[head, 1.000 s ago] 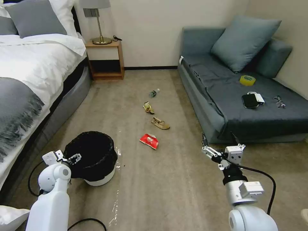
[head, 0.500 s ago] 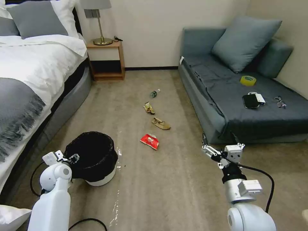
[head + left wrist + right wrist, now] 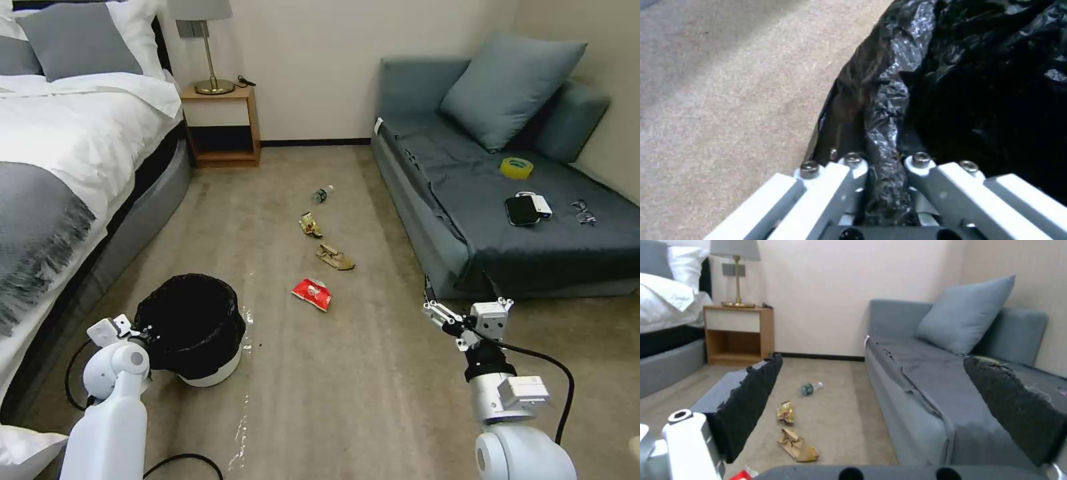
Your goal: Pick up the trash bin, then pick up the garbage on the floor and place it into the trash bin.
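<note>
Since a second ago, drawn back a little toward the near side along the bin's near-left rim: left gripper (image 3: 884, 173), now clamped on the bag-covered rim of the trash bin (image 3: 200, 327), a fold of black liner pinched between its fingers (image 3: 842, 170). Bin resting on the carpet near left, beside the bed. Right gripper (image 3: 460, 293) hanging spread wide and empty, near right by the sofa, barely shifted. Lying in a line on mid-floor, unmoved: red-white packet (image 3: 311, 294), tan wrapper (image 3: 334, 257), gold wrapper (image 3: 309, 225), bottle (image 3: 321, 194) farthest.
</note>
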